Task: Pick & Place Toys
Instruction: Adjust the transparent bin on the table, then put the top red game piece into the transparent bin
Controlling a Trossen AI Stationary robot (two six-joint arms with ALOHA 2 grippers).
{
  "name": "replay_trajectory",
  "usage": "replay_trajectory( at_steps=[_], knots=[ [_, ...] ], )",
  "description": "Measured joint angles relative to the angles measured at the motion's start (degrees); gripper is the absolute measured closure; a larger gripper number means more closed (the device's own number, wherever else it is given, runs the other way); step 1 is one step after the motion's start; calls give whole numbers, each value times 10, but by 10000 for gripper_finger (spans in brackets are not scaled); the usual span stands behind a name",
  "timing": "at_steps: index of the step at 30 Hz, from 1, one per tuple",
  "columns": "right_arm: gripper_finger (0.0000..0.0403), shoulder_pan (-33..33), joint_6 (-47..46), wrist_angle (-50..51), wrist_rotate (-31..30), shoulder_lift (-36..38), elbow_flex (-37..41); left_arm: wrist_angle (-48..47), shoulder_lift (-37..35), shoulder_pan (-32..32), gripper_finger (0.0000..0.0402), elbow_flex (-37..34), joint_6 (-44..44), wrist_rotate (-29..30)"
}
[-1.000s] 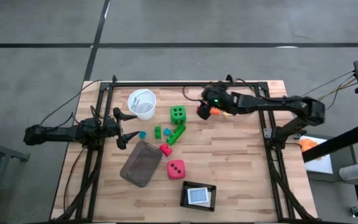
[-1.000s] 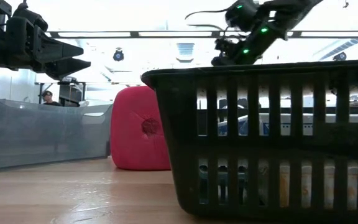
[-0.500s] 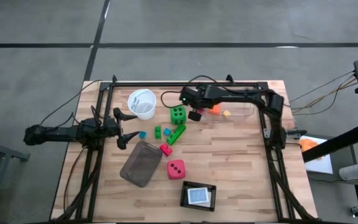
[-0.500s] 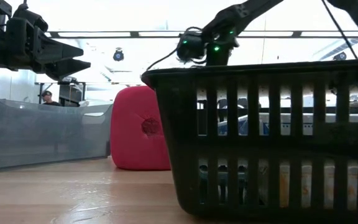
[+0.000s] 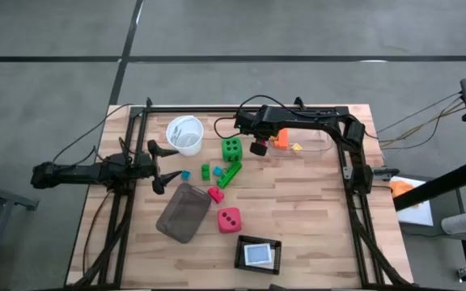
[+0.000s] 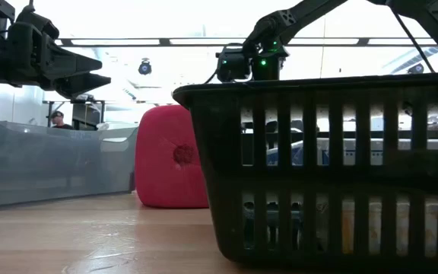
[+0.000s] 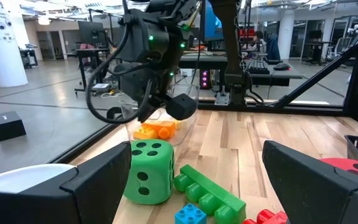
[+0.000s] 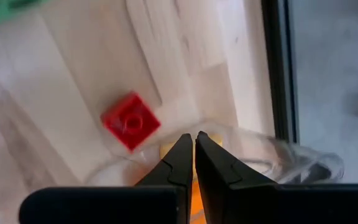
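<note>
Nearest to the low camera stands a black slatted basket (image 6: 333,167); it fills most of that view and hides almost all the table behind it. From above it sits at the near edge of the wooden table (image 5: 314,218), and something white and blue lies inside, too small to identify. Just behind it is the pink-red die (image 5: 229,219), of which the low view shows only one rounded side. Beside the die lies the flat grey tray (image 5: 184,212).

Further in, the small toys lie together: a red brick (image 5: 215,194), a long green brick (image 5: 229,174), a small green brick (image 5: 205,170) and two blue bricks (image 5: 185,175), which are very small from above. The green die (image 5: 231,149) stands behind them.

At the left side the left gripper (image 5: 165,166) hovers with its fingers spread wide and nothing between them; it points toward the toys. A white cup (image 5: 184,134) is near it, cut off in the left wrist view.

Farther back the right gripper (image 5: 259,148) hangs just beside the green die, near the clear plastic box (image 5: 310,143). Its fingers are pressed together with nothing between them. An orange brick (image 5: 281,138) and a yellow brick (image 5: 295,147) lie at the box. The right wrist view also shows a red brick (image 8: 131,121) there; whether it lies inside the box I cannot tell.
</note>
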State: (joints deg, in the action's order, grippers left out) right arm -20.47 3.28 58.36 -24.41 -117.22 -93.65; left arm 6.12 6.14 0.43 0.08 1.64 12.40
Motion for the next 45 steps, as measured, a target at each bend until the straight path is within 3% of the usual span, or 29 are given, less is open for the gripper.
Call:
replay_trajectory(
  at_steps=[14,22,31,45],
  knots=[
    [385,0,12,21,2,1,1,0,0,0,39,0,0,0],
    [385,0,86,2,111,1,0,0,0,0,39,0,0,0],
    [385,0,115,1,156,1,0,0,0,0,39,0,0,0],
    [385,2,151,9,157,1,1,1,0,0,39,0,0,0]
  ],
)
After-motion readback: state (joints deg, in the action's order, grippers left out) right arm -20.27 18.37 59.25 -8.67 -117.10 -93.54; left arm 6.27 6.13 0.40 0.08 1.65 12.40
